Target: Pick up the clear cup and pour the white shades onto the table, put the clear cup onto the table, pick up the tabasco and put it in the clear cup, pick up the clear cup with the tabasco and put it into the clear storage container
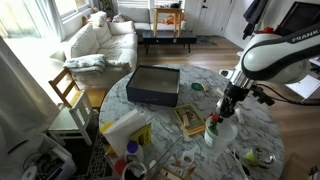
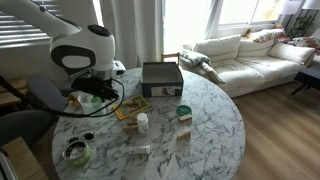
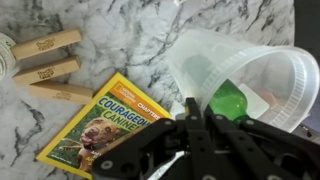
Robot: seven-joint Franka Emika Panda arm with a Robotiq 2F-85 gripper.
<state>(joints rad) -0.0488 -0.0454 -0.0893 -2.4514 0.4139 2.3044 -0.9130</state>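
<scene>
Black gripper [image 3: 197,108] linkages fill the bottom of the wrist view. The fingers stand close together on the near wall of the clear cup [image 3: 255,65] and seem to pinch it.

From the left in that view, three wooden blocks [image 3: 42,68] lie side by side on the marbled table [image 3: 120,25]. Next is a yellow book [image 3: 105,125] with a dog on its cover. At the right the cup is upright with a green thing [image 3: 228,100] inside. This view best shows the book's cover and what is in the cup.

In an exterior view, what looks like the clear storage container [image 1: 122,127] sits at the table's near left edge, well apart from the cup. Then come the dark box [image 1: 153,85], the book [image 1: 190,120] and the gripper [image 1: 226,108] low over the cup [image 1: 222,132]. The container appears in this view alone.

In an exterior view from another side, the gripper [image 2: 92,97] is at the left. The cup there is visible under the gripper. A round bowl [image 2: 78,150] lies near it, then the book [image 2: 130,108], a small white bottle [image 2: 143,122] and the dark box [image 2: 160,78]. The bottle and the bowl show clearly here.
</scene>
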